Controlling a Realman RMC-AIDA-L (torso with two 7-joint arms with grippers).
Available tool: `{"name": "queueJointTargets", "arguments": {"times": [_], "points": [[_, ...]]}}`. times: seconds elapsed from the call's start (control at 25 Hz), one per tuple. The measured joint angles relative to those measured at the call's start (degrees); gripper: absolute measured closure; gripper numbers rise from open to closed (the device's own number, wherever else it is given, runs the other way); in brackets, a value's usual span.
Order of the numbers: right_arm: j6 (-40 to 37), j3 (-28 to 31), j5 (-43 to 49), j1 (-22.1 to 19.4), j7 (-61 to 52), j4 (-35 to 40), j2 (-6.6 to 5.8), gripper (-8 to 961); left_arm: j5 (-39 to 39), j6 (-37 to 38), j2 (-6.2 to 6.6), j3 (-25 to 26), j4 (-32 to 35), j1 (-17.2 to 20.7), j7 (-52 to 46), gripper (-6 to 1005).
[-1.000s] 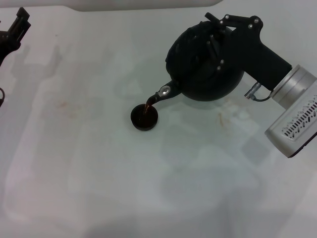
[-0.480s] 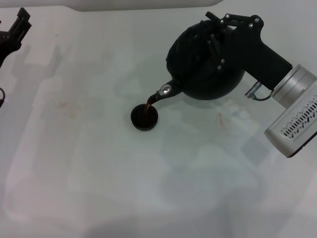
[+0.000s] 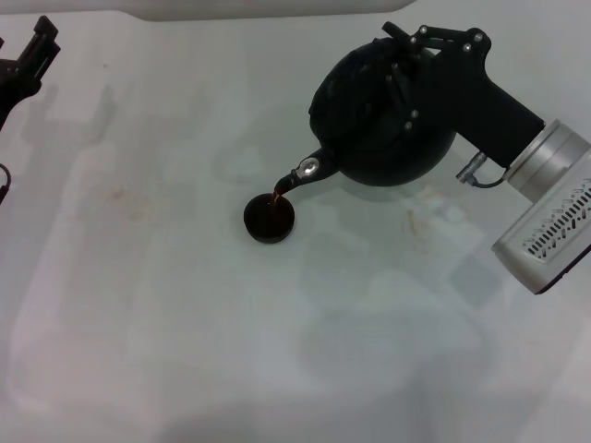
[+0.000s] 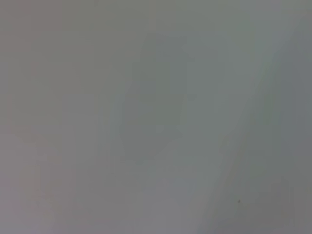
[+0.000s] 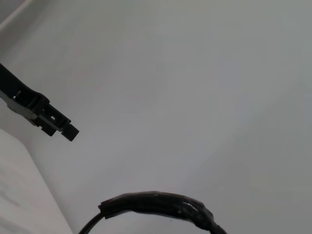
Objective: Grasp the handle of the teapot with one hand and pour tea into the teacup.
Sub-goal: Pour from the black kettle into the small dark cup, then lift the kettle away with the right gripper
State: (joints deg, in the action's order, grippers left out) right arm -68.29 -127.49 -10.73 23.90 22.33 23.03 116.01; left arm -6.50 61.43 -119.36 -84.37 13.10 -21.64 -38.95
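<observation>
The large black teapot (image 3: 369, 129) hangs tilted above the table at the right of the head view, its short spout (image 3: 305, 173) pointing down and left. A thin brown stream falls from the spout into the tiny dark teacup (image 3: 270, 219), which holds brown tea. My right gripper (image 3: 420, 78) is shut on the handle over the top of the pot. The handle is mostly hidden by the fingers in the head view and shows as a black wrapped arc in the right wrist view (image 5: 156, 204). My left gripper (image 3: 20, 51) is parked, open and empty, at the far left edge.
The white table (image 3: 185, 323) carries faint brownish stains left of the cup (image 3: 120, 198) and in front of the pot (image 3: 416, 221). A white raised edge (image 3: 231, 7) runs along the back. The left wrist view shows only blank table.
The teapot and right arm have hardly moved. The stream of tea from the spout has grown thinner. The left arm has not moved.
</observation>
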Motion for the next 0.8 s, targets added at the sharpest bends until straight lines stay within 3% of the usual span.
{"name": "queueJointTargets", "arguments": {"times": [0.56,0.8], "points": [[0.00,0.04,0.00,-0.09,-0.27,0.00,0.00,843,0.00,0.00,0.00,0.00,0.00,0.02,0.01,138],[-0.01,0.79,0.01,-0.11,-8.11,-0.46,-0.20,844,0.00,0.00,0.00,0.00,0.00,0.02,0.01,138]]}}
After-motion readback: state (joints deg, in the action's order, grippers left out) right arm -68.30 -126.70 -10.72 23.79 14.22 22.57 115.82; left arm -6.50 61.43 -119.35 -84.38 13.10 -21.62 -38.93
